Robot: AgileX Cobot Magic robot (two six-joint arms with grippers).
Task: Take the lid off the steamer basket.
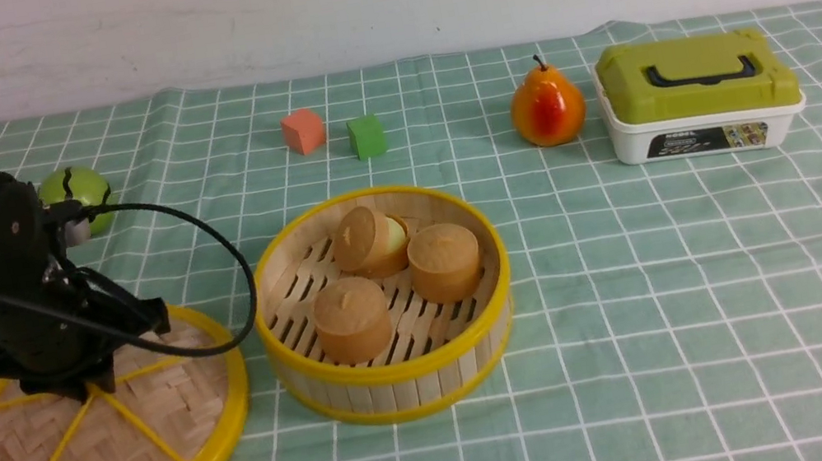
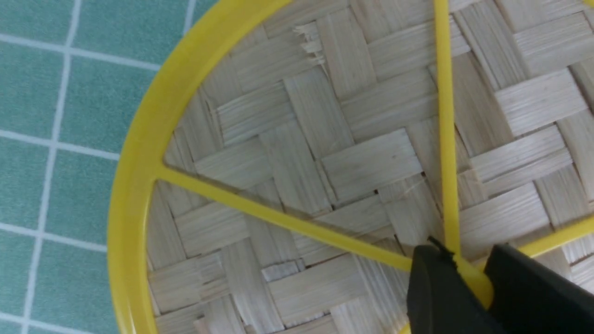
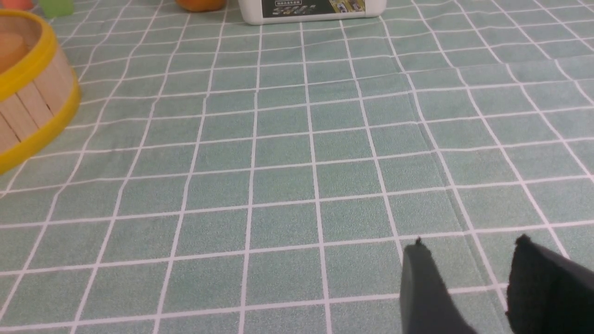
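The lid, a woven bamboo disc with a yellow rim and spokes, lies on the cloth to the left of the steamer basket. The basket is open and holds three brown round cakes. My left gripper is over the lid's centre. In the left wrist view the left gripper is partly open around the lid's yellow knob, with the weave of the lid filling the view. My right gripper is open and empty above bare cloth; it is out of the front view. The basket's wall shows in the right wrist view.
A green watermelon sits behind my left arm. An orange cube and a green cube lie at the back. A pear and a white box with an olive-green lid stand at the back right.
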